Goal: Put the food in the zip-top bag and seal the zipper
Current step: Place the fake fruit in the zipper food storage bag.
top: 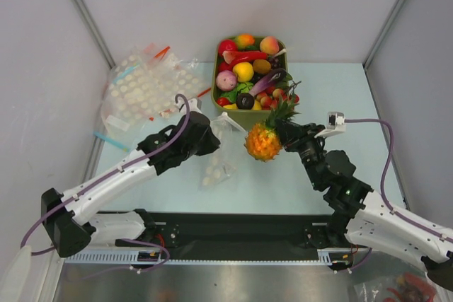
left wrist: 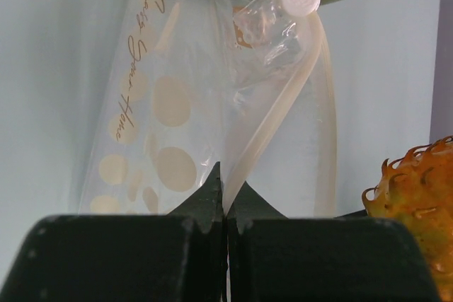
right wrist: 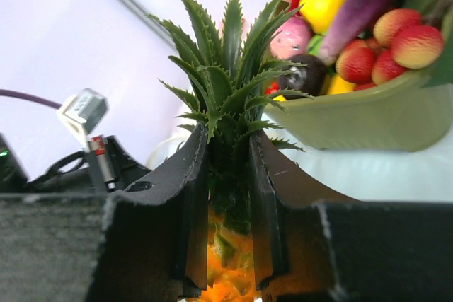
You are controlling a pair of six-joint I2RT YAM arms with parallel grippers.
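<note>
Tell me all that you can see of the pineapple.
The pineapple is a glossy plastic toy: bumpy orange-yellow body, spiky green crown. The right claw is shut on the crown's base. It is tilted, crown toward the bin, just right of the bag. It is held clear of the table.
</note>
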